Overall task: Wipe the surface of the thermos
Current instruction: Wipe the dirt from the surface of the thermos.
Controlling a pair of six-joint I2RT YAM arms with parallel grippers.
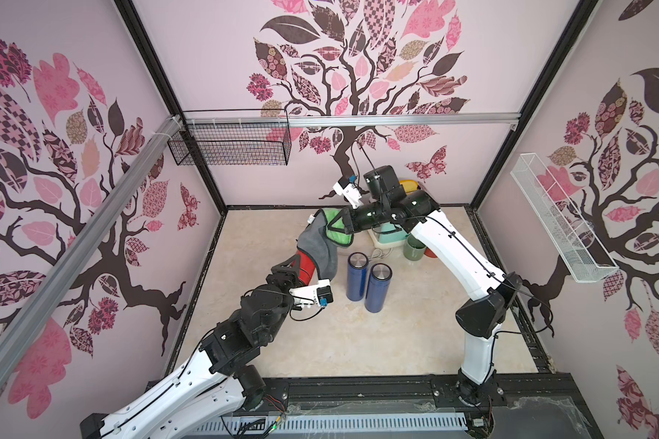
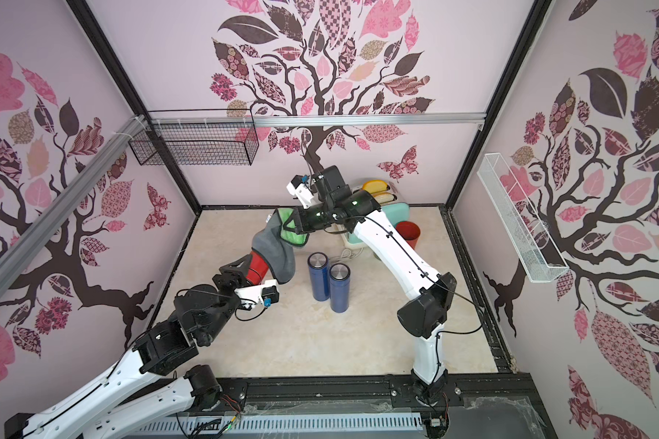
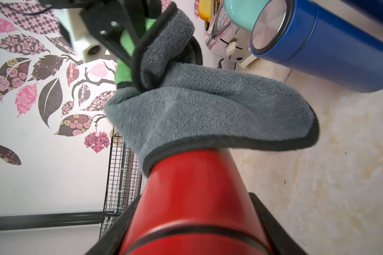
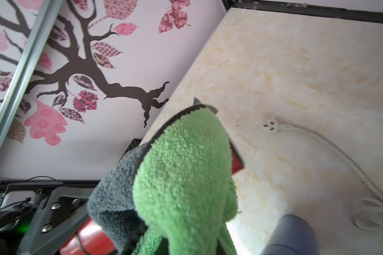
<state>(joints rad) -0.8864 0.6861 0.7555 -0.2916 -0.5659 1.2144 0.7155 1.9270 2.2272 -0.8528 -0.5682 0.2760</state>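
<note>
two hands: left hand point(image 1: 296, 268) clamped round red thermos point(image 3: 192, 198), right hand point(image 1: 338, 225) pinched tight on cloth point(image 1: 315, 248)

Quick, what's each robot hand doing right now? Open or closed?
Left hand: closed around the red thermos, held up off the table.
Right hand: closed on the grey-and-green cloth.

The thermos point(image 3: 192, 198) is glossy red, smooth and light-catching; the cloth point(image 3: 208, 110) is plush microfibre, grey fleece on one face, green looped pile on the other, bound with a black stitched edge; the flasks point(image 1: 355, 279) have shiny blue bodies and brushed-metal lids; the toaster point(image 3: 219, 31) is mirror chrome; the tabletop point(image 1: 339, 342) is matt and marble-patterned; the basket point(image 1: 229, 148) is black wire mesh.
</note>
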